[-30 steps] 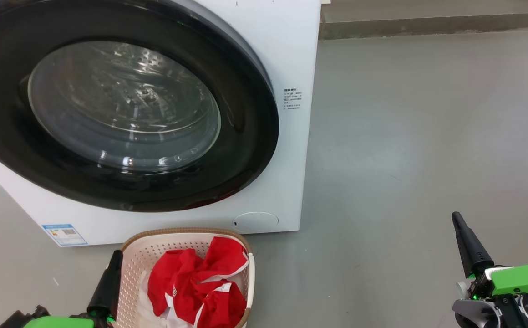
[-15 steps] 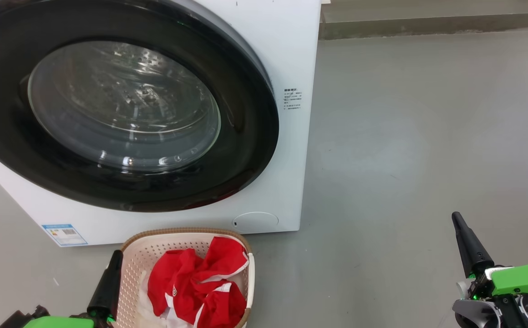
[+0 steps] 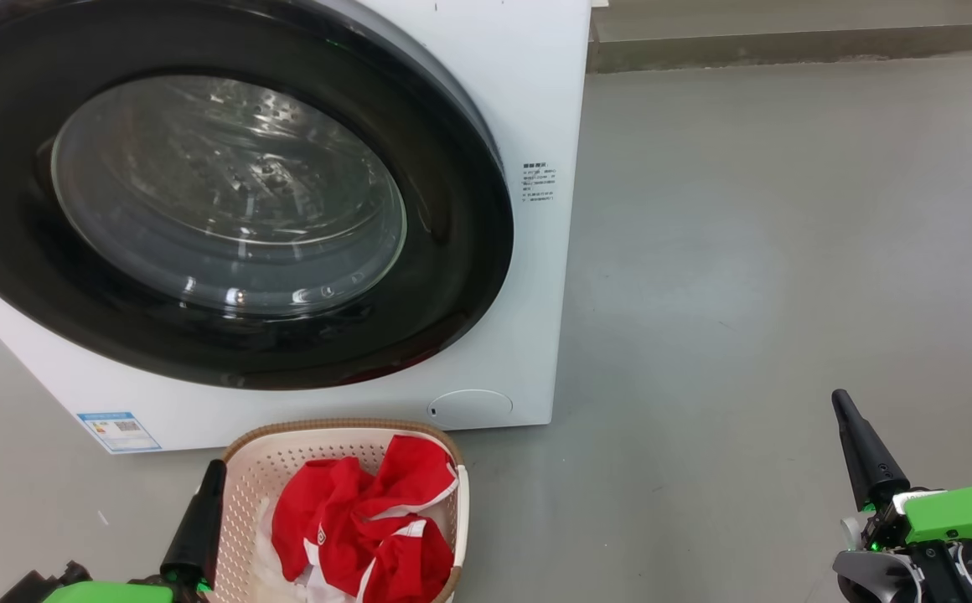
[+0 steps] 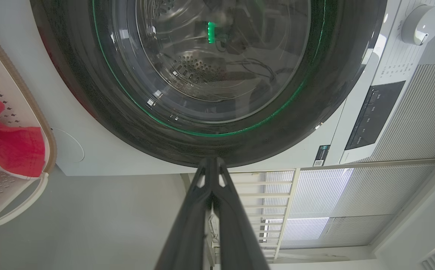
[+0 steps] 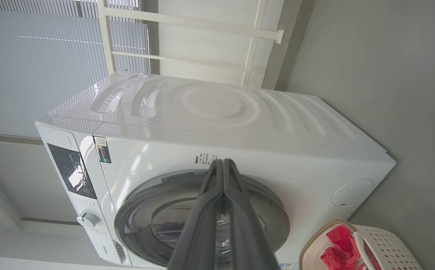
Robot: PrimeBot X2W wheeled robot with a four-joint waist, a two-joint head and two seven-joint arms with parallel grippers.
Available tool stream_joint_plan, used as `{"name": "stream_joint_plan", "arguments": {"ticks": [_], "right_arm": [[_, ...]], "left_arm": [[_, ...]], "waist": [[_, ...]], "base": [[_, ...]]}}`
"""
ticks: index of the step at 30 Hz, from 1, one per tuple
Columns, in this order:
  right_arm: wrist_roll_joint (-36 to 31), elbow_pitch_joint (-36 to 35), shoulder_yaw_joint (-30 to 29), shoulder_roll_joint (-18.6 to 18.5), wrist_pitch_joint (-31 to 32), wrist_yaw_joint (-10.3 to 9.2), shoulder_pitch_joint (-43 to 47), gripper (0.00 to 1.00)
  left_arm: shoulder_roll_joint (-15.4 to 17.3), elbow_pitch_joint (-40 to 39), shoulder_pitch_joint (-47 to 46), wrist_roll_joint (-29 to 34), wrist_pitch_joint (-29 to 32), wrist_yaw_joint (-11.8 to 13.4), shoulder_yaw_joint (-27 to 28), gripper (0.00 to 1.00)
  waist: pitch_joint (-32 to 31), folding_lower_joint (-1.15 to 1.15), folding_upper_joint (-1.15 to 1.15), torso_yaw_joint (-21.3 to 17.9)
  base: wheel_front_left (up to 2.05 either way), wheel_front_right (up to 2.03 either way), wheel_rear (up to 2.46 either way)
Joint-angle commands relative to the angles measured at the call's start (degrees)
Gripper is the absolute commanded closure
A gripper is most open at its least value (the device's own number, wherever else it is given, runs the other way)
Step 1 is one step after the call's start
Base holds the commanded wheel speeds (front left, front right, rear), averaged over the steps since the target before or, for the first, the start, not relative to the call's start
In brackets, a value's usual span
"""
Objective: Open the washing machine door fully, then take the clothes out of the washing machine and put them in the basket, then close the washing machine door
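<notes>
The white washing machine (image 3: 528,100) stands ahead with its round, black-rimmed door (image 3: 452,251) lying flush against the front, glass window in the middle. Below it on the floor sits the cream basket (image 3: 260,469), holding red clothes (image 3: 369,519) with white trim. My left gripper (image 3: 216,466) is shut beside the basket's left rim, holding nothing. My right gripper (image 3: 838,397) is shut and empty, far right over bare floor. In the left wrist view the shut left gripper (image 4: 210,160) points at the door (image 4: 71,75). The right wrist view shows the right gripper (image 5: 222,161), the machine (image 5: 240,112) and the basket (image 5: 386,243).
Grey floor (image 3: 788,251) stretches to the right of the machine up to a low wall ledge (image 3: 788,42). A round service flap (image 3: 469,406) and a blue label sticker (image 3: 117,430) mark the machine's lower front. Pale blinds (image 5: 33,56) and a white frame stand behind it.
</notes>
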Motion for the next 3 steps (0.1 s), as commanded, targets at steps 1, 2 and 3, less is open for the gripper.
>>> {"name": "stream_joint_plan", "arguments": {"ticks": [1, 2, 3], "right_arm": [[-0.03, -1.70, 0.80, -0.27, 0.32, 0.02, -2.41, 1.00], [-0.03, -1.70, 0.80, -0.27, 0.32, 0.02, -2.41, 1.00], [-0.03, -1.70, 0.79, -0.26, 0.32, 0.02, -2.41, 1.00]], "left_arm": [[0.48, -1.21, -2.26, -0.40, 0.25, -0.41, 2.01, 1.00], [0.48, -1.21, -2.26, -0.40, 0.25, -0.41, 2.01, 1.00], [0.48, -1.21, -2.26, -0.40, 0.25, -0.41, 2.01, 1.00]], "waist": [[0.00, 0.00, 0.00, 0.00], [0.00, 0.00, 0.00, 0.00], [0.00, 0.00, 0.00, 0.00]], "base": [[0.00, 0.00, 0.00], [0.00, 0.00, 0.00], [0.00, 0.00, 0.00]]}}
